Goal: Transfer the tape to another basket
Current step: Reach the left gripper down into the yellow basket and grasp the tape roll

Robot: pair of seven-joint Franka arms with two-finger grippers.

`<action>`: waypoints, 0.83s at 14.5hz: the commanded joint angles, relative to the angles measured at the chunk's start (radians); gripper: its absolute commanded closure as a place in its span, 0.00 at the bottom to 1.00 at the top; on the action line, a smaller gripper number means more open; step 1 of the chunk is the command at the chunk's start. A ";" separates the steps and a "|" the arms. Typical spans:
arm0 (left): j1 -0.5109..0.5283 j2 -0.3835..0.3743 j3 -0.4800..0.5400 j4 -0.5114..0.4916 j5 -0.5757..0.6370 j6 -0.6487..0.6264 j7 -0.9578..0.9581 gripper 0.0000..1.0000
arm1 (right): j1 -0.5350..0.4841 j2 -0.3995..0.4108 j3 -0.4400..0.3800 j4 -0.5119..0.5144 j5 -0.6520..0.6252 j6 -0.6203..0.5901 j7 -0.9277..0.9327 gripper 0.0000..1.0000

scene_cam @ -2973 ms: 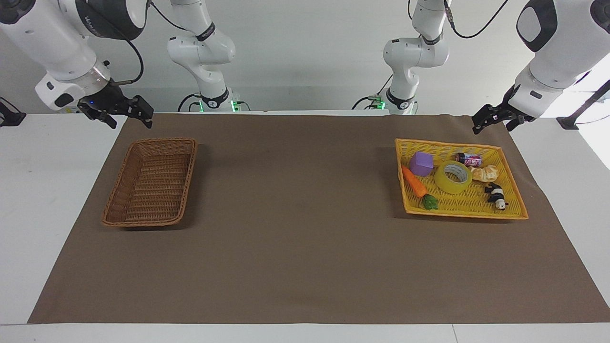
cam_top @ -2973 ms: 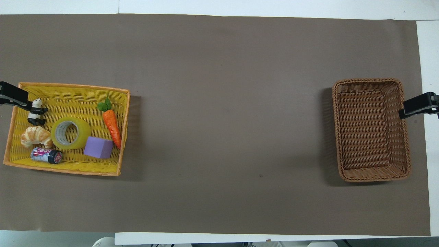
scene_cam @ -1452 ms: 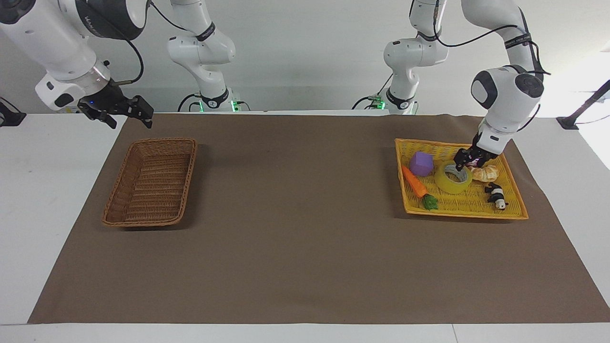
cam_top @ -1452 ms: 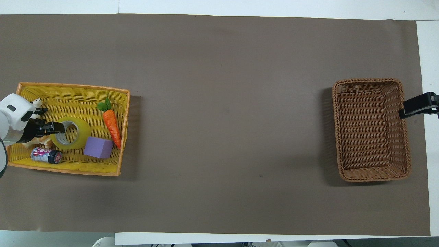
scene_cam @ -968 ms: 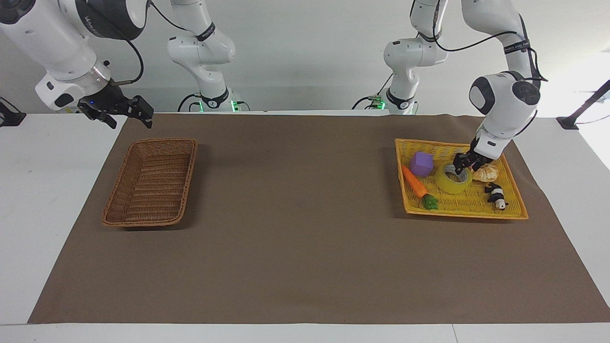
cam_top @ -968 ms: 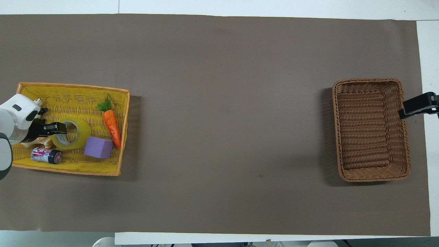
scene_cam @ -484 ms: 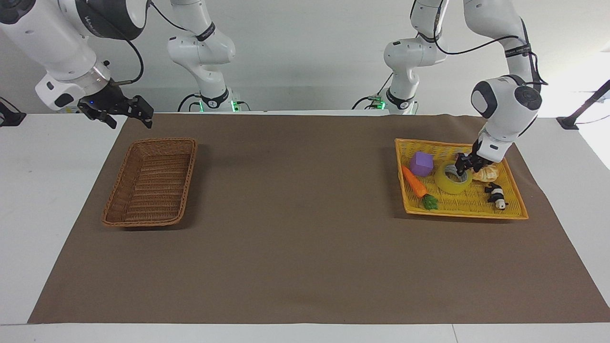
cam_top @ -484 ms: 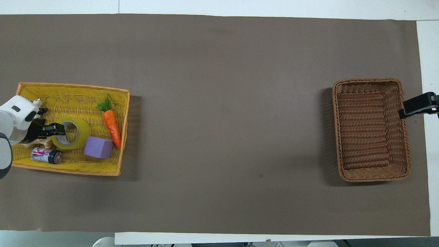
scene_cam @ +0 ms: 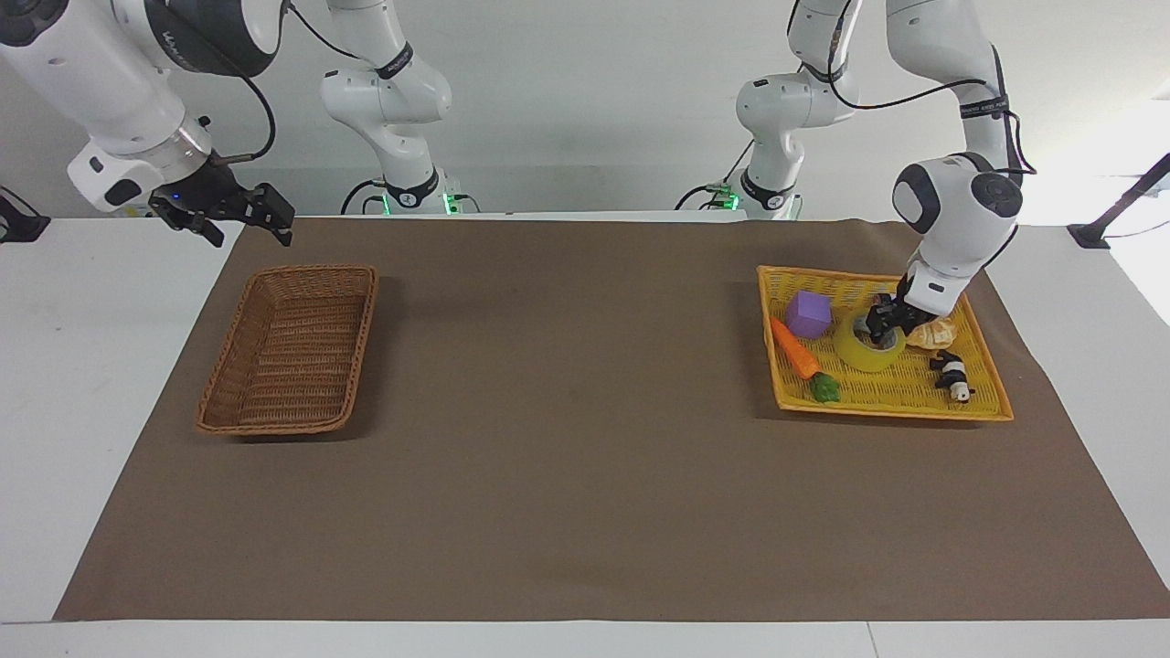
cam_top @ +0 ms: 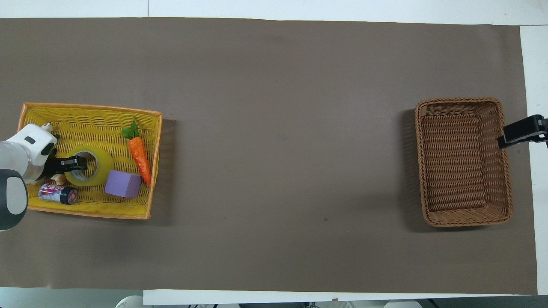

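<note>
The yellow tape roll [scene_cam: 864,353] lies flat in the bright yellow tray [scene_cam: 891,402], toward the left arm's end of the table. It also shows in the overhead view [cam_top: 101,165]. My left gripper [scene_cam: 883,327] is down at the roll's rim on the croissant's side, its tip at the white core [cam_top: 79,163]. The brown wicker basket [scene_cam: 366,338] stands empty toward the right arm's end [cam_top: 462,102]. My right gripper [scene_cam: 252,236] waits, open, in the air just off the basket's outer edge [cam_top: 520,130].
Around the tape, the tray [cam_top: 85,113] also holds a purple cube [scene_cam: 808,313], a carrot [scene_cam: 793,349], a croissant [scene_cam: 937,334], a panda figure [scene_cam: 953,375] and a small can [cam_top: 58,193]. A brown mat [scene_cam: 567,411] covers the table between the tray and the basket.
The left arm came down from above the tray's corner onto the tape and has now edged a little further over its core. The tape lies where it was. The right arm has not moved.
</note>
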 commanded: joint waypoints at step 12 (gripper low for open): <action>-0.019 0.002 -0.006 -0.041 0.008 0.044 -0.021 0.42 | 0.000 -0.008 -0.001 -0.004 -0.009 -0.009 -0.022 0.00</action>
